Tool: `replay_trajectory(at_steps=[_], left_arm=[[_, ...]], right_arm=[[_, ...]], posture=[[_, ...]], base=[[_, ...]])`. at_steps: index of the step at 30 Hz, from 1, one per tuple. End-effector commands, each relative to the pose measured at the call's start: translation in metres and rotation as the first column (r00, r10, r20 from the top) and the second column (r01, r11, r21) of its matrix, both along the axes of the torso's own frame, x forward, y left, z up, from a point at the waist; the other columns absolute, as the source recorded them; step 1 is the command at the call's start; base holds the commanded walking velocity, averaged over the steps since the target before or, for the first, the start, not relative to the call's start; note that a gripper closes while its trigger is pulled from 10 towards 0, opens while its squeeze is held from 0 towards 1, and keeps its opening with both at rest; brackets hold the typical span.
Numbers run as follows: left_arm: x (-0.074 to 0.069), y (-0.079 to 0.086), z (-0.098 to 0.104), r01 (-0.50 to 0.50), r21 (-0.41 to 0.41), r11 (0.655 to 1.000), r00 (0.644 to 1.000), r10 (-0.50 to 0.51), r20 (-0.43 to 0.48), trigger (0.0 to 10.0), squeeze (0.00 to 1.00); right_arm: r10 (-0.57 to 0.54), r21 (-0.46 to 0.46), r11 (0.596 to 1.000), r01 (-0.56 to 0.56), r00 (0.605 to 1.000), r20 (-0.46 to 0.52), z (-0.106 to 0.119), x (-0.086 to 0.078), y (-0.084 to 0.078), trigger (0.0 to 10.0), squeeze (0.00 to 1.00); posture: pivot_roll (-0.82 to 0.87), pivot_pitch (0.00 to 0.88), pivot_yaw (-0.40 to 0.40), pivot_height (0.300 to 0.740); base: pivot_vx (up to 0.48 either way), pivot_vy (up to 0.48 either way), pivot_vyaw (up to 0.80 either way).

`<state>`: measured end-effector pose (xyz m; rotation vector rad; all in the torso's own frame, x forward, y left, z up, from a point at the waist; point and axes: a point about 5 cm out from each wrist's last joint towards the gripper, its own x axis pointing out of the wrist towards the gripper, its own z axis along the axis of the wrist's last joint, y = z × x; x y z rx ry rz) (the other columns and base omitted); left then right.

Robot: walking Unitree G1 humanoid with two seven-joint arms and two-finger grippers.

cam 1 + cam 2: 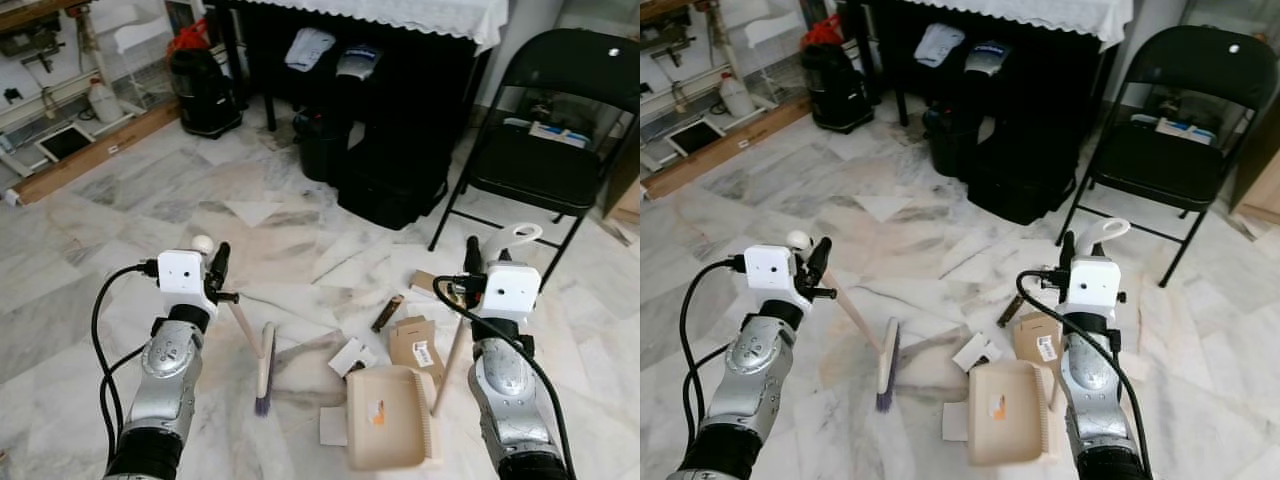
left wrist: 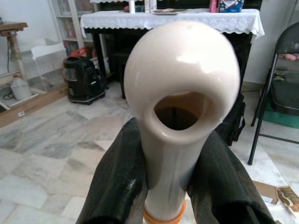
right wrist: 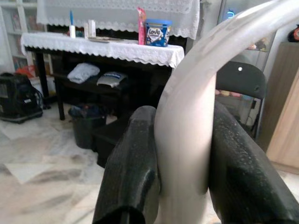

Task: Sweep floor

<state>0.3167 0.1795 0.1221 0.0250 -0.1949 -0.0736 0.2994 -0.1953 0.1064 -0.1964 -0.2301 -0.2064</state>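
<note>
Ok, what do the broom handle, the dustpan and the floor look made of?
Broom handle: glossy cream plastic by its sheen, held in the left hand. Dustpan: matte beige, probably plastic, its handle in the right hand. Floor: polished grey-veined white slabs, likely marble.

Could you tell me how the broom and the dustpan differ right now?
The broom is held by the left gripper, the dustpan by the right gripper. The broom ends in purple bristles on the floor; the dustpan is a flat beige tray, its mouth toward the broom. Both have long pale handles clamped near the top.
</note>
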Motion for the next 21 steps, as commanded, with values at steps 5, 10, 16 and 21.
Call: replay_trajectory(at_steps=[5,10,16,21], left_arm=[[-0.002,0.009,0.005,-0.007,0.027,1.0,1.0,0.006,0.021,10.0,0.0],[-0.003,0.011,0.004,0.0,0.034,0.999,1.0,0.0,0.008,10.0,0.0],[-0.003,0.013,0.004,0.002,0.036,0.999,1.0,-0.003,0.003,10.0,0.0],[-0.003,0.015,0.004,-0.001,0.036,0.999,1.0,0.001,0.002,10.0,0.0]], right_arm=[[-0.025,-0.008,1.0,0.025,1.0,0.002,-0.007,-0.004,-0.002,10.0,0.0],[-0.033,-0.019,0.999,0.033,0.999,-0.021,-0.016,-0.008,-0.002,10.0,0.0],[-0.048,-0.048,0.998,0.046,0.998,-0.042,-0.023,-0.008,-0.003,10.0,0.0],[-0.042,-0.072,0.997,0.038,0.997,-0.066,-0.031,-0.008,-0.001,10.0,0.0]], posture=[[0.05,0.102,0.059,0.74],[0.05,0.11,0.062,0.74],[0.05,0.115,0.063,0.74],[0.06,0.122,0.064,0.74]], base=[[0.0,0.0,0.0],[0.0,0.0,0.0],[0.0,0.0,0.0],[0.0,0.0,0.0]])
